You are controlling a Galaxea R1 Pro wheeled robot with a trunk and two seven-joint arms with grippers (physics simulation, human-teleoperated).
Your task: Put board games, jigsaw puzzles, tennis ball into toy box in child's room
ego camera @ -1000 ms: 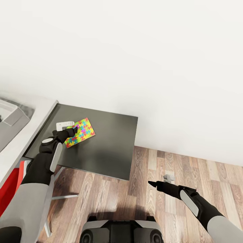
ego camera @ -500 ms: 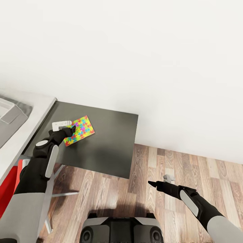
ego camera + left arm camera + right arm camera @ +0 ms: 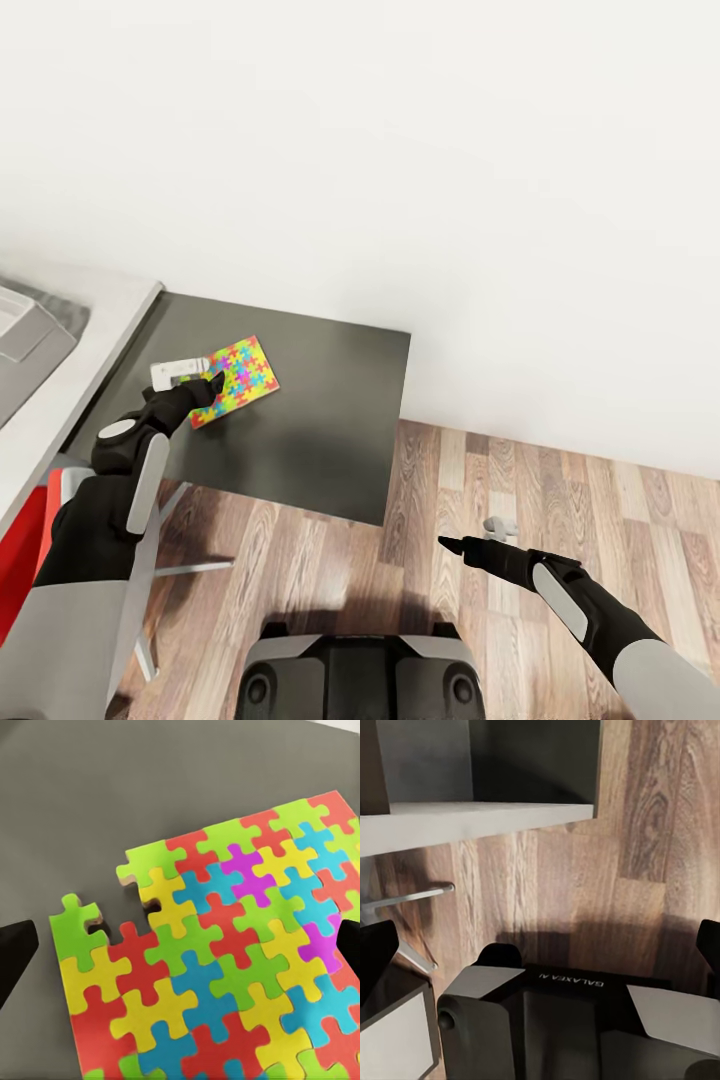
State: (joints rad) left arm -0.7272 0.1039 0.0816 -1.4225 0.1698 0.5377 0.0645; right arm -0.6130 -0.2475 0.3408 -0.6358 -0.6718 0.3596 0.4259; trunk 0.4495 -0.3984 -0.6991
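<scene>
One jigsaw puzzle (image 3: pixel 238 378), a thin panel of yellow, pink, blue and green pieces, lies flat on the lower dark grey cabinet top (image 3: pixel 310 440). My left gripper (image 3: pixel 208 386) hovers over its near left corner. In the left wrist view the puzzle (image 3: pixel 225 960) lies between and beneath the two wide-apart fingertips of the open left gripper (image 3: pixel 180 945), with one green piece partly detached at the corner. The light grey toy box (image 3: pixel 25 335) peeks in at the far left on the pale table (image 3: pixel 95 345). My right gripper (image 3: pixel 447 543) hangs open over the wood floor, holding nothing.
A small white flat object (image 3: pixel 180 371) lies beside the puzzle's left edge. A red chair (image 3: pixel 30 545) with metal legs (image 3: pixel 190 572) stands under the table. A small grey item (image 3: pixel 500 525) sits on the floor. My base (image 3: pixel 562 1020) is below; a white wall runs behind.
The head view has drifted slightly, and my left elbow has swung to the left. The left gripper stays at the puzzle's corner. The right arm has not moved.
</scene>
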